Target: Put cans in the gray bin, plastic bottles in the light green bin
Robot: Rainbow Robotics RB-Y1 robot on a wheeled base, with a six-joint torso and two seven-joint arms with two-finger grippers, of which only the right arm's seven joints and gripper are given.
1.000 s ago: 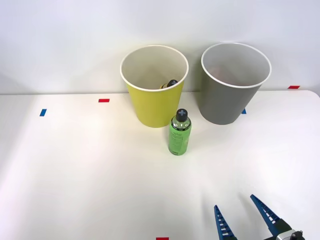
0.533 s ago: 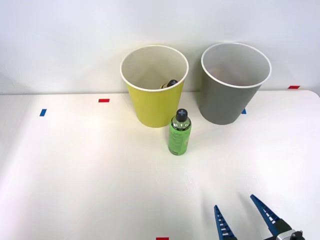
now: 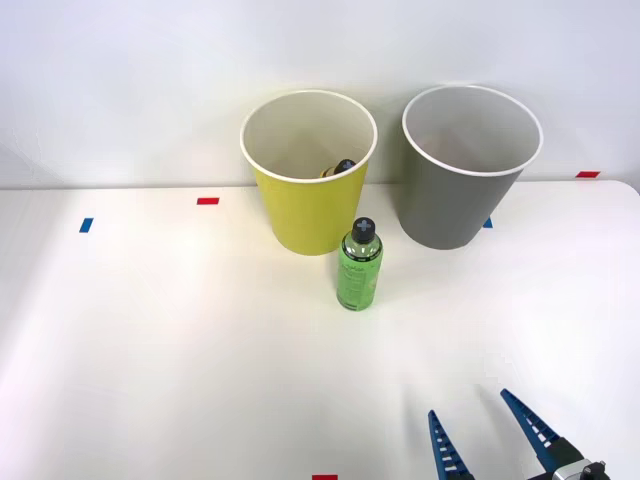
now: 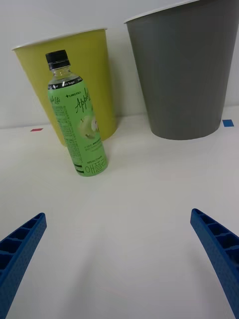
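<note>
Right gripper fingers spread wide, holding nothing, green bottle well apart, upright

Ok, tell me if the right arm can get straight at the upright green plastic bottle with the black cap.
Probably yes. The right gripper is open, and bare white table lies between it and the green plastic bottle. The yellow-green bucket stands close behind the bottle, on its far side.

Right gripper has blue, ribbed, tapered fingers
</note>
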